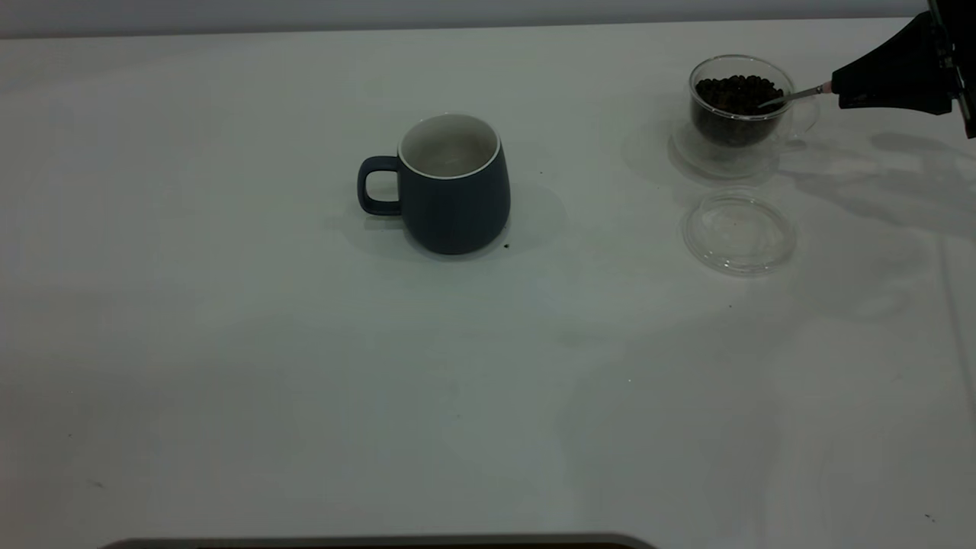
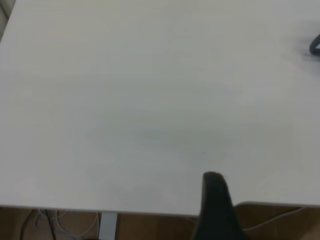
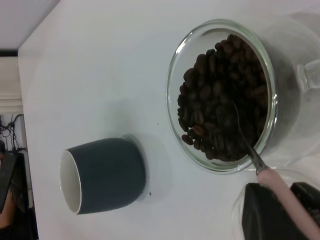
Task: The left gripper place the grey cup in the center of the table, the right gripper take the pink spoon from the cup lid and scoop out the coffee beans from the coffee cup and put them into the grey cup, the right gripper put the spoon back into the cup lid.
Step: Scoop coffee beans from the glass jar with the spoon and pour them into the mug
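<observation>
The grey cup (image 1: 454, 185) stands upright and empty at the table's (image 1: 305, 381) centre, handle to the left; it also shows in the right wrist view (image 3: 102, 175). The coffee cup (image 1: 740, 103) holds coffee beans (image 1: 738, 93) at the far right. My right gripper (image 1: 842, 90) is shut on the pink spoon (image 1: 801, 94), whose metal bowl lies in the beans (image 3: 220, 95). The spoon's pink handle (image 3: 287, 192) sits between the fingers (image 3: 265, 215). The cup lid (image 1: 738, 231) lies empty in front of the coffee cup. One left finger (image 2: 216, 210) shows over the table's edge.
A small dark speck (image 1: 506, 245) lies by the grey cup's base. The table's edge and cables below it (image 2: 45, 222) show in the left wrist view.
</observation>
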Robot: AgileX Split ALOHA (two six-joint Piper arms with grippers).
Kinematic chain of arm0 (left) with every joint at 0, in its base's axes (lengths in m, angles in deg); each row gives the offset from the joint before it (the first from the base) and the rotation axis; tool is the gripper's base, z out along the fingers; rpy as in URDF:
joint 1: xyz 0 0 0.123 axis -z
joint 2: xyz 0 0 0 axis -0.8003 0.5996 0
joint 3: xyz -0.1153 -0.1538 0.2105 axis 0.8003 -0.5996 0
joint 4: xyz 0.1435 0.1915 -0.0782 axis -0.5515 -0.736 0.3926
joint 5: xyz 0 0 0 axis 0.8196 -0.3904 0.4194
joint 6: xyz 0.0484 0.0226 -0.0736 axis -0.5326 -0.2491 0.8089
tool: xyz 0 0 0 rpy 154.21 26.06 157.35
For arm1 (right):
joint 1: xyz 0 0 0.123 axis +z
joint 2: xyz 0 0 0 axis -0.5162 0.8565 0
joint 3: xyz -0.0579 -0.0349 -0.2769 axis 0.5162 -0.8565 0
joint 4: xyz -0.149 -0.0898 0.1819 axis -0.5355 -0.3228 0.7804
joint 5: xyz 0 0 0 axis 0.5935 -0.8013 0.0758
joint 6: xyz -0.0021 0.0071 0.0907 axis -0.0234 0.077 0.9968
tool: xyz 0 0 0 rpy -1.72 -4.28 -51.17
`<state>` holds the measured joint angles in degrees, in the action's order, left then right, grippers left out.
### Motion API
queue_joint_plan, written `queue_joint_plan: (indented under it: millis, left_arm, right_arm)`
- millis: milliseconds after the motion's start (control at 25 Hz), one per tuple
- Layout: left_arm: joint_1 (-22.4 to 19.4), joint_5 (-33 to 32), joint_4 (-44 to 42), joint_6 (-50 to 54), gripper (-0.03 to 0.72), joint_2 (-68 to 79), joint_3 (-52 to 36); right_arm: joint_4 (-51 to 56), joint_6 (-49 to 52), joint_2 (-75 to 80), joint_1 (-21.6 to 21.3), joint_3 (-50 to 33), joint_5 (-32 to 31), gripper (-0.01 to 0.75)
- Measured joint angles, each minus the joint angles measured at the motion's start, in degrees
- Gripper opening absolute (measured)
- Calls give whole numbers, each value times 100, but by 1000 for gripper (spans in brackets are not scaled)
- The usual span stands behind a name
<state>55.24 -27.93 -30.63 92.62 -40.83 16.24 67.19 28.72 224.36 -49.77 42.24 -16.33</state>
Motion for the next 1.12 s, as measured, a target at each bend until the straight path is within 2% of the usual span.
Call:
queue_joint_plan:
  millis: [520,760,1120]
  left_arm:
    - [0,0,0,0,567,0,0]
    - [0,0,0,0,567,0,0]
    - [0,0,0,0,567,0,0]
  right_arm:
    - [53,37,-19,-197,0,-45,93]
    - [47,191,-96,-196,5,-387,93]
    - [60,488,-103,-228,5,-463,93]
